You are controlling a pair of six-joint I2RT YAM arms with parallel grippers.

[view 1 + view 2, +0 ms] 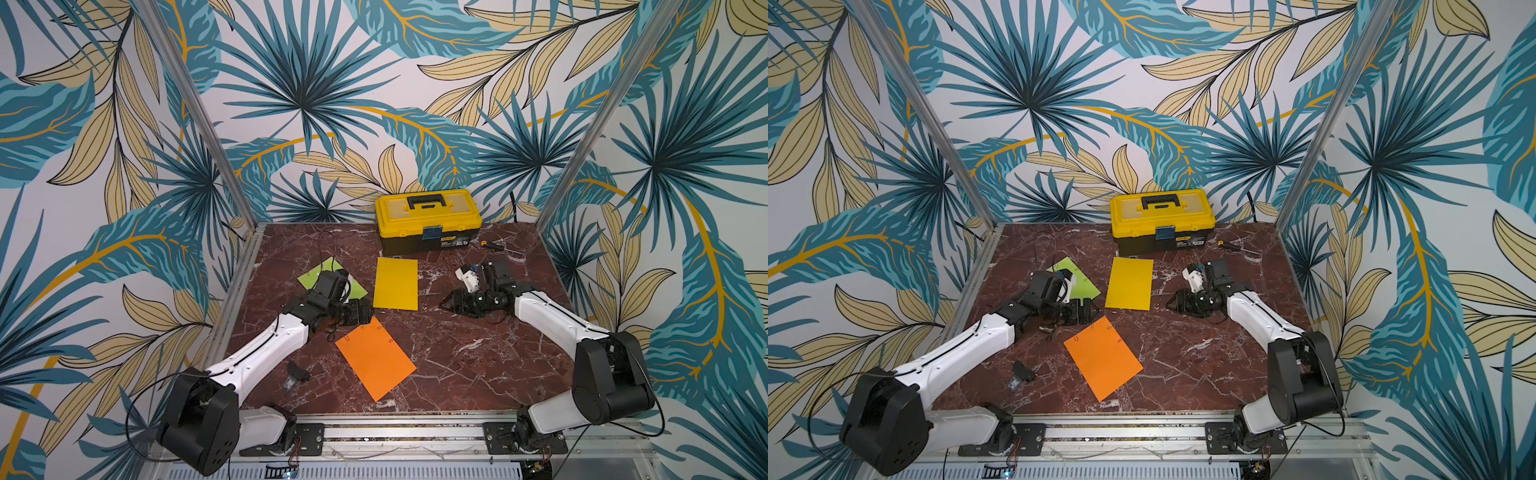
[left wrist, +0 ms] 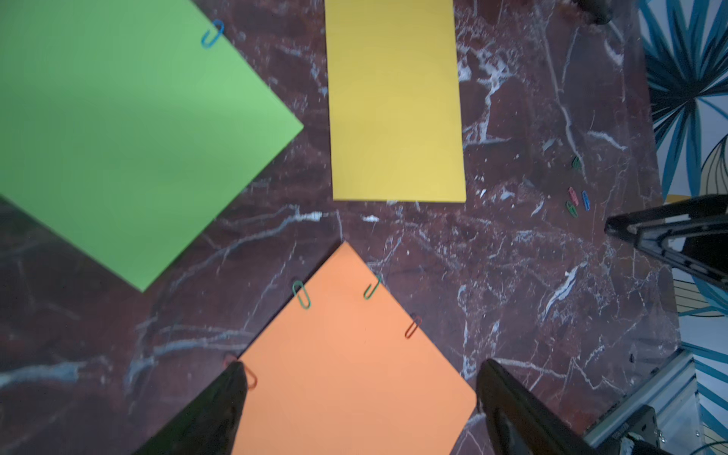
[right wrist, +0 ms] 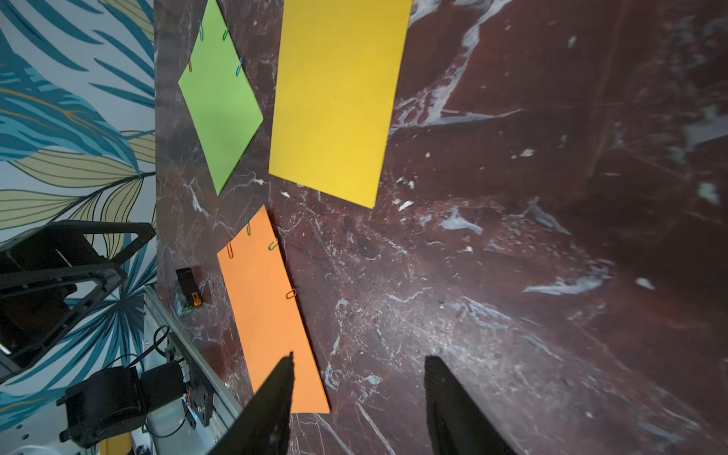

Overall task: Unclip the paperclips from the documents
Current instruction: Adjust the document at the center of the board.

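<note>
Three documents lie flat on the marble table: a lime green sheet point(image 1: 320, 268), a yellow sheet point(image 1: 395, 282) and an orange sheet point(image 1: 374, 361). In the left wrist view the orange sheet point(image 2: 346, 374) carries two green paperclips point(image 2: 301, 294) and two red ones point(image 2: 413, 326) along its edges. A blue paperclip point(image 2: 212, 33) sits on the green sheet. My left gripper point(image 2: 361, 368) hangs open over the orange sheet's corner, one fingertip point(image 2: 236, 374) over a red clip. My right gripper point(image 3: 360, 359) is open above bare marble, holding nothing. Several loose clips point(image 2: 577, 199) lie near it.
A yellow-and-black toolbox point(image 1: 428, 220) stands at the back, with a screwdriver point(image 1: 492, 245) lying to its right. A small black device point(image 1: 297, 374) lies near the front left, beside the orange sheet. An aluminium rail point(image 1: 407, 432) runs along the front edge.
</note>
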